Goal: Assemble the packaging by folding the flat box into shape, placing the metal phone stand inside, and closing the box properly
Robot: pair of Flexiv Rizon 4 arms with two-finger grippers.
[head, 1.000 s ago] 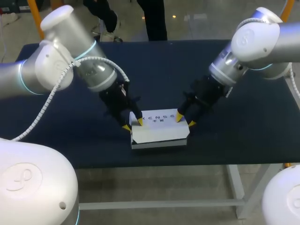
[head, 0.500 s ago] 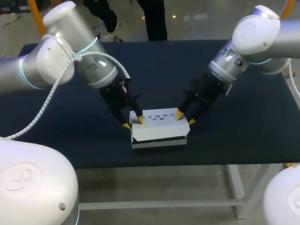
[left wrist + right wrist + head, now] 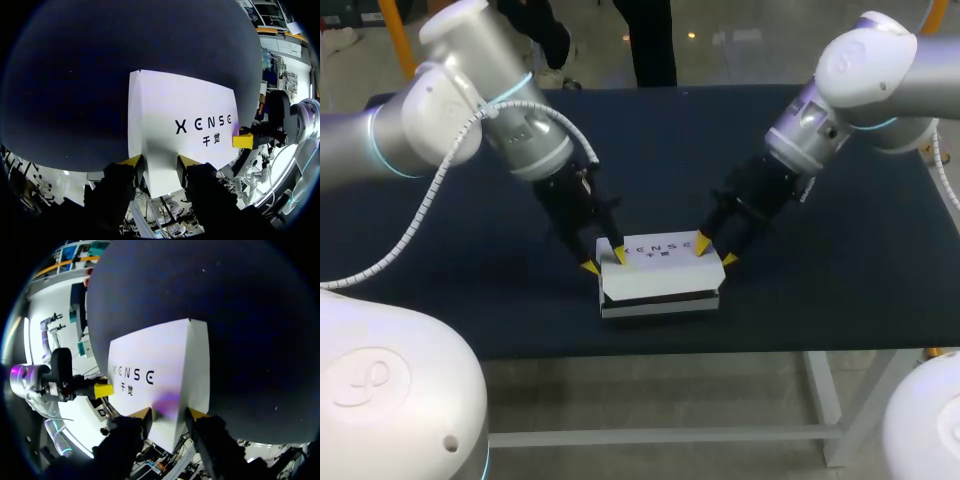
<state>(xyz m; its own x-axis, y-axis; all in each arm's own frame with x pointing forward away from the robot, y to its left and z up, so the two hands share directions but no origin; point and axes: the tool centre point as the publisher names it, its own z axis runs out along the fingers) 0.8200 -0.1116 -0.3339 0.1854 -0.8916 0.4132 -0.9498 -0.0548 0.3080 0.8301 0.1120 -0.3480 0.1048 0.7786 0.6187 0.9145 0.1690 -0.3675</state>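
A white box [image 3: 660,275] with dark print on its lid lies near the table's front edge; a dark slit shows under the lid's front. My left gripper [image 3: 605,262] stands open astride the box's left end, one tip on the lid, one outside. My right gripper [image 3: 715,254] stands open astride the right end likewise. In the left wrist view the box [image 3: 170,125] runs out from between my left gripper [image 3: 159,162]. In the right wrist view the box [image 3: 165,370] does so from my right gripper [image 3: 170,414]. No phone stand is visible.
The dark blue table [image 3: 660,150] stretches behind and to both sides of the box. Its front edge lies just in front of the box.
My left arm's upper part has swung a little to the right. Both grippers stay at the box's ends. A dark slit now shows under the lid's front edge.
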